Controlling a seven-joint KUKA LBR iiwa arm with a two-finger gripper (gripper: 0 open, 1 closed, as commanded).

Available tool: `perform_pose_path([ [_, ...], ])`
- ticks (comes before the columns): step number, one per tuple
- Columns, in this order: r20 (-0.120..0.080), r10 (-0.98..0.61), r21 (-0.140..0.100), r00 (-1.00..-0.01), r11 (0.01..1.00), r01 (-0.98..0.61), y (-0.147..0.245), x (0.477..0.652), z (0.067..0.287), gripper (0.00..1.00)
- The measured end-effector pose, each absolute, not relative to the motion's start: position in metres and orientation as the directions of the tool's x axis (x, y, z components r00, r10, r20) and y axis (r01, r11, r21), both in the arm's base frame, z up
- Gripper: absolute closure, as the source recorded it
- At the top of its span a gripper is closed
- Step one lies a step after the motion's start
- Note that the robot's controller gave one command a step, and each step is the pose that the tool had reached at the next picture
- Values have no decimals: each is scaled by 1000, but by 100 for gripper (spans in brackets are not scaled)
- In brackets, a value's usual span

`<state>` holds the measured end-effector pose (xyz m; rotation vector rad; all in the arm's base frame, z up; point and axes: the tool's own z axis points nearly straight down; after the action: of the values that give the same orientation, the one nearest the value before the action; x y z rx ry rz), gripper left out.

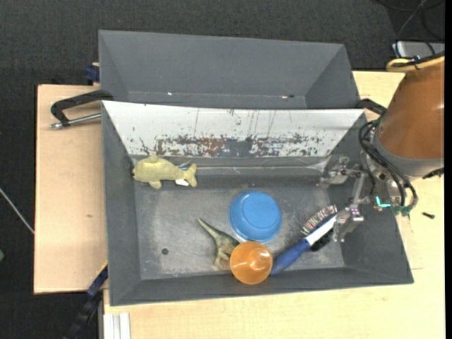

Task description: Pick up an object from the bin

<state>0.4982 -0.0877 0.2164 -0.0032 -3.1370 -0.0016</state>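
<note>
Now | jaws beside brush (305, 241) head, opening: cannot tell | blue handle, black-and-white bristles, lying slantwise

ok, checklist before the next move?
1. Gripper inside the bin, right side: ok.
2. Target near: brush head is right beside the gripper: ok.
3. Brush gripped: cannot tell.
4. Brush free to lift: handle end meets the orange toy, may nudge it: not ok.
5. Blue bowl, green toy and yellow whale apart from the gripper: ok.
</note>
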Motion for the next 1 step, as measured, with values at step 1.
perform_pose_path([
  [1, -6, -369, -5, -929, 929, -369, -62, 508, 72, 0],
])
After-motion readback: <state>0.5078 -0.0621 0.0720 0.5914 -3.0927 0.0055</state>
